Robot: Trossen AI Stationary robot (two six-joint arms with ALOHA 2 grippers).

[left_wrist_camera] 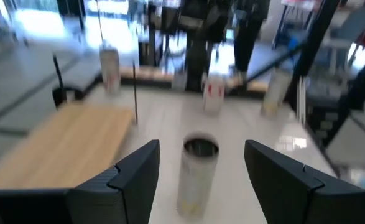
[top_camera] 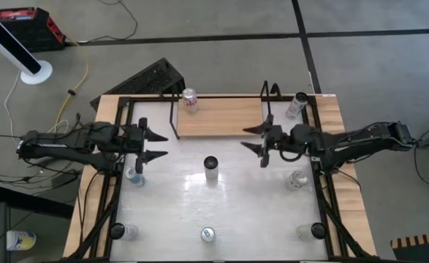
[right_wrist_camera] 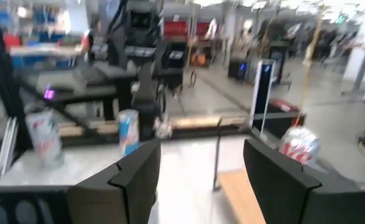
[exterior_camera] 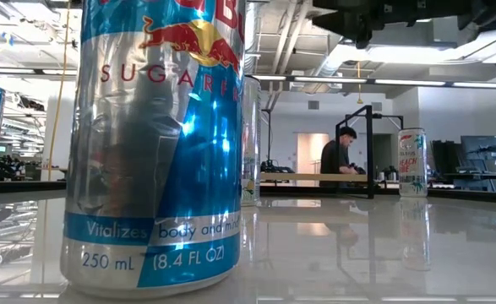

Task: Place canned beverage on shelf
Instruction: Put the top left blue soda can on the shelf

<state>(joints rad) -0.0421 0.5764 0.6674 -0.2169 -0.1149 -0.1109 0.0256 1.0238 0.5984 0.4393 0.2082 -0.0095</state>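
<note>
The shelf [top_camera: 221, 118], a light-wood board in a black wire frame, lies at the table's far middle. A red-and-white can [top_camera: 190, 99] stands upright on its far left corner, also seen in the right wrist view [right_wrist_camera: 299, 147]. A silver can [top_camera: 211, 167] stands upright at the table's centre. My left gripper [top_camera: 163, 144] hovers open left of the shelf's near edge and points toward the right edge. The centre can [left_wrist_camera: 198, 177] stands ahead of it, apart from the fingers. My right gripper [top_camera: 245, 137] hovers open at the shelf's near right corner, pointing left.
More cans stand around the table: far right [top_camera: 297, 106], right [top_camera: 297, 179], left [top_camera: 134, 175] and along the near edge [top_camera: 207, 234]. A blue-and-silver can [exterior_camera: 159, 143] fills the low view. A person [exterior_camera: 336, 152] shows in the room behind.
</note>
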